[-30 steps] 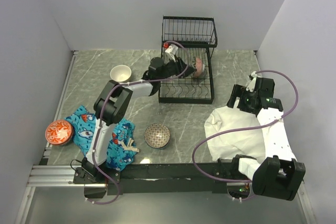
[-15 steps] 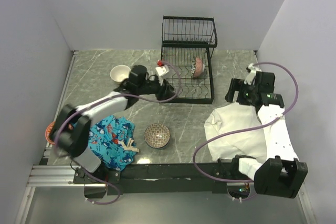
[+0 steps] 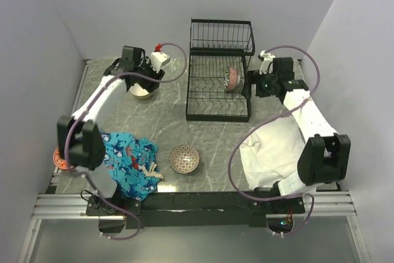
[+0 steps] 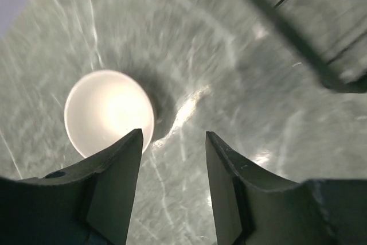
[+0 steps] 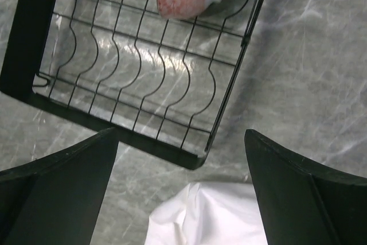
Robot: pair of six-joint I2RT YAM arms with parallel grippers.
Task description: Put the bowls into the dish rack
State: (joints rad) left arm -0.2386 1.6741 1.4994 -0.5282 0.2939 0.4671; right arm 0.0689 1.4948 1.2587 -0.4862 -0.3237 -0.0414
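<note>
Left gripper (image 4: 173, 136), jaws spread and empty, hovered with the small plain white round bowl (image 4: 109, 113) just beside one finger, outside the gap between them

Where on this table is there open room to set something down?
Bare marble lies between the dish rack's front edge and the patterned bowl, flanked by the blue cloth and white cloth. Rack slots left of the pink bowl are free too. Crowded: the near left corner, with cloth and orange bowl.
</note>
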